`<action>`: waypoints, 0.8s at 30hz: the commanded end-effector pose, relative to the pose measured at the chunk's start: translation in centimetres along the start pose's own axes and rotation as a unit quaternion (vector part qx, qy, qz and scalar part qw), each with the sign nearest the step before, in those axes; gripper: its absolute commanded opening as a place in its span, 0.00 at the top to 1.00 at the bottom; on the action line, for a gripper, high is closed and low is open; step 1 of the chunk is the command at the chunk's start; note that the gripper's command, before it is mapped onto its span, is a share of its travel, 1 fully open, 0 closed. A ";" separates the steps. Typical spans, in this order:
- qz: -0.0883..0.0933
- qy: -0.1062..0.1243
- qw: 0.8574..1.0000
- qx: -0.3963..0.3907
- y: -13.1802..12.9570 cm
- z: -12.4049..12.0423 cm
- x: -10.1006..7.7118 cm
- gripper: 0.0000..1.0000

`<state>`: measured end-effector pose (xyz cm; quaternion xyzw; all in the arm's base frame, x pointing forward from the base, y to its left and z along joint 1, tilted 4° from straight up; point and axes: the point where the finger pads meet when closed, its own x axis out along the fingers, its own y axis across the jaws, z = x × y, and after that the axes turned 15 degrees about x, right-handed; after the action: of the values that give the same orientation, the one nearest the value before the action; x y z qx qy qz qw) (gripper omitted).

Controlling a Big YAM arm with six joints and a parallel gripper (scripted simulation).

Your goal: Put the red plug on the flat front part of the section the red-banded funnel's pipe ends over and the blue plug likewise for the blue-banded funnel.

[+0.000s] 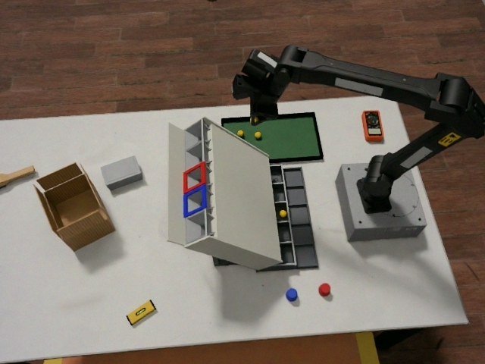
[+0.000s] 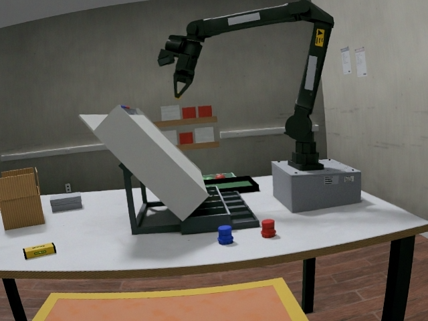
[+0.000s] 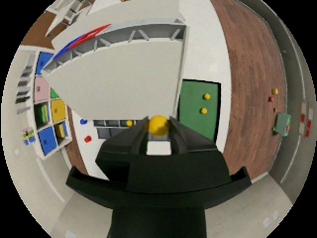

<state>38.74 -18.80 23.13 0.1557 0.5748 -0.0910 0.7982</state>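
My gripper is shut on a yellow marble and holds it high above the far left corner of the green marble tray. In the exterior view the gripper hangs well above the top of the white cover. Two more yellow marbles lie in the tray. The red-banded funnel and the blue-banded funnel sit side by side in the funnel row. One yellow marble lies in the middle section of the grey bin row. The blue plug and red plug stand on the table in front.
An orange meter lies at the back right. The arm's grey base stands right of the bins. A cardboard box, a grey block and a yellow level are on the left side.
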 end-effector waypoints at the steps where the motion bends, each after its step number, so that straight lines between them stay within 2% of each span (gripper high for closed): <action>1: -0.002 -0.033 0.999 -0.010 0.8 3.0 -2.8 1.00; 15: -0.002 -0.033 0.999 -0.010 1.2 4.2 -3.9 1.00; 24: -0.003 -0.032 0.999 -0.009 3.0 10.9 0.1 1.00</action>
<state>45.18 -19.16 25.33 0.1464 0.5676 -0.0885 0.8054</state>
